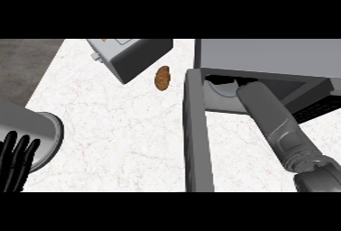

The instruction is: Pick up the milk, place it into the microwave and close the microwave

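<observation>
Microwave (266, 54) is your landmark. It stands on the white marbled counter (120, 135) with its door (198, 135) swung wide open, so you see the door edge-on as a long dark bar running from the microwave's left front corner toward you.

The right forearm (273, 119) slants up into the open cavity, and its far end disappears under the microwave's top. The right hand (222, 81) shows only as a few black jagged bits just inside the cavity's mouth, left of the forearm's end. You cannot tell whether it is spread, closed or wrapped round anything.

You get no sure sight of the milk. A pale curved shape (223, 91) lies inside the microwave, just beside the forearm's end. You cannot tell whether that is the milk or part of the oven's floor, so its long axis and which way it points cannot be told.

Well left of the microwave door, at the view's lower left edge, the left hand (16, 158) rests with its fingers straight, pointing up and slightly apart, holding nothing. A grey round-rimmed container stands just behind it.

Left of the microwave and further from you sits a grey toaster (133, 56), turned at an angle to it. Between the toaster and the door's hinge end lies a brown oval lump (163, 77), its long axis running roughly away from you.
</observation>
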